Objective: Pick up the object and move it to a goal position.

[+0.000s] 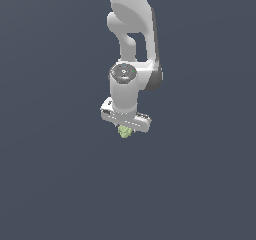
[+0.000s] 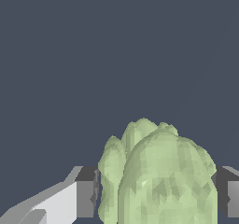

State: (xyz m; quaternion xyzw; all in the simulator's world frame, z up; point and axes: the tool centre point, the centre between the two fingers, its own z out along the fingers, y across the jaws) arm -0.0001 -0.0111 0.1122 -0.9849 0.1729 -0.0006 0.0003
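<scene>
The object point(image 1: 124, 131) is a small pale yellow-green lumpy blob, peeking out just under the white hand of the arm in the exterior view. My gripper point(image 1: 125, 130) points downward with the blob between its fingers. In the wrist view the object point(image 2: 158, 176) fills the space between the two dark finger pads point(image 2: 86, 192), and both pads press against its sides. The gripper point(image 2: 156, 195) is shut on it. No goal marker shows in either view.
The white arm point(image 1: 132, 39) reaches down from the top of the exterior view. Around and below it lies only a plain dark grey-blue surface point(image 1: 55, 174).
</scene>
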